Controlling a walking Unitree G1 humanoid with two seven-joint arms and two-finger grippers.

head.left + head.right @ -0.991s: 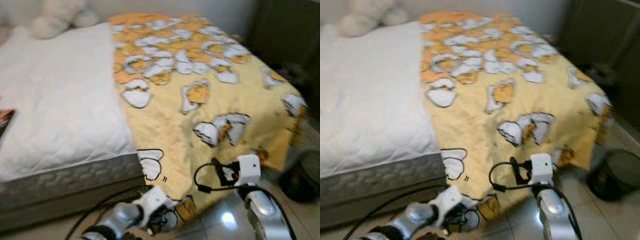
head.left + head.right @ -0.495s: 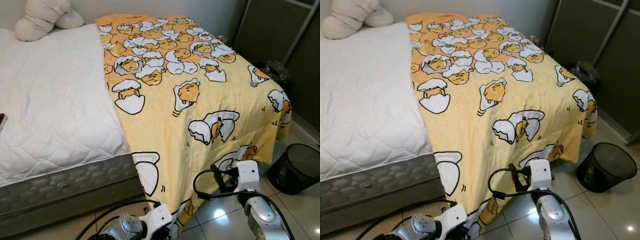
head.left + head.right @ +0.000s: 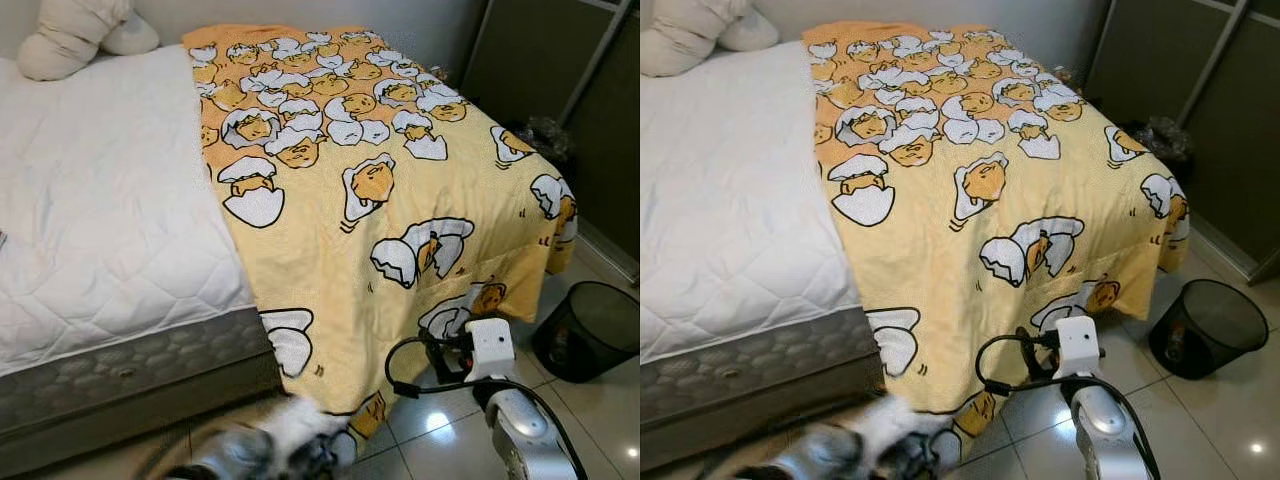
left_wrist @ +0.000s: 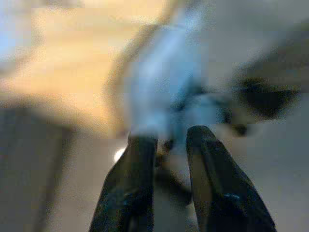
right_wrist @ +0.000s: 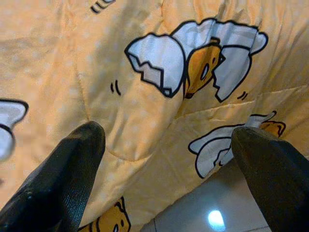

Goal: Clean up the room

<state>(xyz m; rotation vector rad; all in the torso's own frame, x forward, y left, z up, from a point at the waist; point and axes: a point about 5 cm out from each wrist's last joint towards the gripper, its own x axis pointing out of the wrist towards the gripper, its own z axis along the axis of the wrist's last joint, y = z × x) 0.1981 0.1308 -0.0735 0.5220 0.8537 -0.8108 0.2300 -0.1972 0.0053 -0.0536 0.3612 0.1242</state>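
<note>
1. At the bed's far left corner sit cream stuffed pillows (image 3: 75,30). The white quilted mattress (image 3: 100,210) is bare across the left half of the bed, with the grey patterned mattress side (image 3: 130,365) exposed along the near edge.
2. Our left gripper (image 4: 169,145) sits low by the near edge of the bed, close to the blanket's hanging hem. It is motion-blurred in the head views. The wrist view shows its two black fingers (image 4: 133,183) close together with a narrow gap and nothing visibly between them, so we read it as nearly clenched and empty.
3. The task's thing: the yellow quilted blanket printed with egg-shell cartoon characters (image 3: 380,190). It covers the right half of the bed from the head end down, draping over the near edge and the right edge toward the glossy tiled floor (image 3: 440,430).
4. Handling call: soft, limp and bulky, not fragile. It will sag and drag, and a single-point pull will bunch it. Quilted fabric should pinch well, so slip risk looks low.
5. Best hold, we judge: the hanging hem at the near corner (image 3: 365,410), pinched through the full thickness, with both grippers spaced along the edge to spread it leftward over the bare mattress.
6. Our right gripper (image 5: 169,145) is spread wide and empty, facing the draped blanket just beside the near edge.
7. Far right, on the floor off the bed's right edge: a black mesh waste bin (image 3: 590,330), apart from the blanket.
</note>
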